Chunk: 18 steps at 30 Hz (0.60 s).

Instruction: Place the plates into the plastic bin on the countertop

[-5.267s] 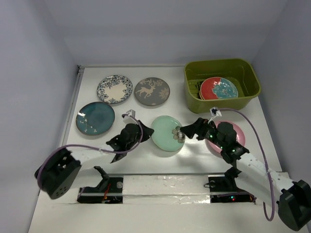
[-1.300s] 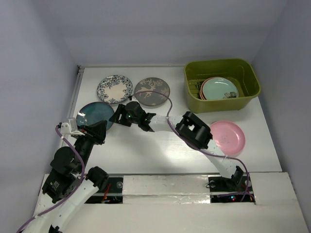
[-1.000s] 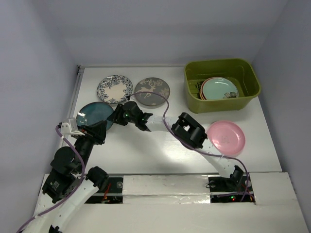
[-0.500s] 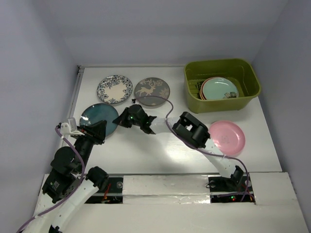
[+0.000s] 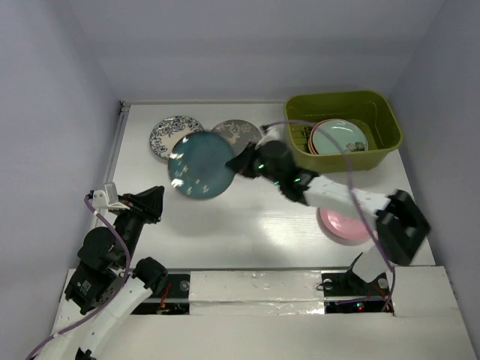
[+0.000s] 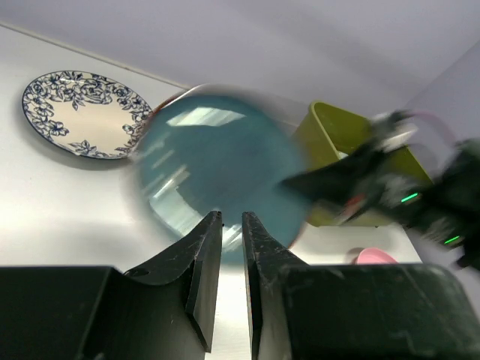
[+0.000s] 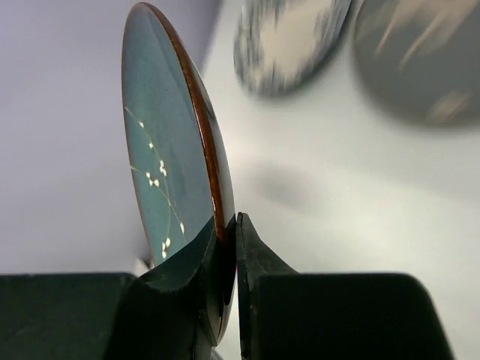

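My right gripper (image 5: 237, 163) (image 7: 229, 221) is shut on the rim of the dark teal plate (image 5: 199, 165) (image 7: 161, 150) and holds it tilted in the air over the back left of the countertop (image 5: 247, 225). The raised plate partly hides the blue-white floral plate (image 5: 163, 133) (image 6: 79, 124) and the grey deer plate (image 5: 238, 130) behind it. The olive plastic bin (image 5: 375, 101) holds stacked plates with the mint green one (image 5: 339, 136) on top. The pink plate (image 5: 341, 226) lies under the right arm. My left gripper (image 5: 154, 201) (image 6: 231, 216) is slightly open and empty, raised at the left.
Pale lilac walls close in the countertop on the left, back and right. The right arm's cable (image 5: 352, 187) loops over the space between the bin and the pink plate. The arm bases stand along the near edge.
The right gripper has closed on the teal plate's rim and lifted it off the counter, carrying it up and to the right. The left arm has moved up and to the left.
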Available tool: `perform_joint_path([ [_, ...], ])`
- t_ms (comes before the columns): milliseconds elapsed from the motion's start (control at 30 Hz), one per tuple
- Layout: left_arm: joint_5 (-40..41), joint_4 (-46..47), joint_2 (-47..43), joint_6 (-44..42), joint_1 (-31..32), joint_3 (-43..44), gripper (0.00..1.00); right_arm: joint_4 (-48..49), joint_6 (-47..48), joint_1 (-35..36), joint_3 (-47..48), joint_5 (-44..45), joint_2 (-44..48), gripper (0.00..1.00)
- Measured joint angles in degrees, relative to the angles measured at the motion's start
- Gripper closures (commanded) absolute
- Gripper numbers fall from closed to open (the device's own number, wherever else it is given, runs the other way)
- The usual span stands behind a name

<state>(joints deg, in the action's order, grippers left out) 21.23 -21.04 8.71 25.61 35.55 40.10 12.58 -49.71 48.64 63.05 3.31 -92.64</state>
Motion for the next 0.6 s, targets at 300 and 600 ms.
perform_joint_path([
  [300, 0.0, 0.0, 0.0, 0.0, 0.0, 0.0, 0.80, -2.5, 6.0, -39.5, -4.7, 0.3, 21.8, 1.00],
  [600, -1.0, 0.0, 0.2, 0.2, 0.0, 0.0, 0.79, -18.4, 14.4, -56.3, 0.1, -6.3, 11.1, 1.00],
])
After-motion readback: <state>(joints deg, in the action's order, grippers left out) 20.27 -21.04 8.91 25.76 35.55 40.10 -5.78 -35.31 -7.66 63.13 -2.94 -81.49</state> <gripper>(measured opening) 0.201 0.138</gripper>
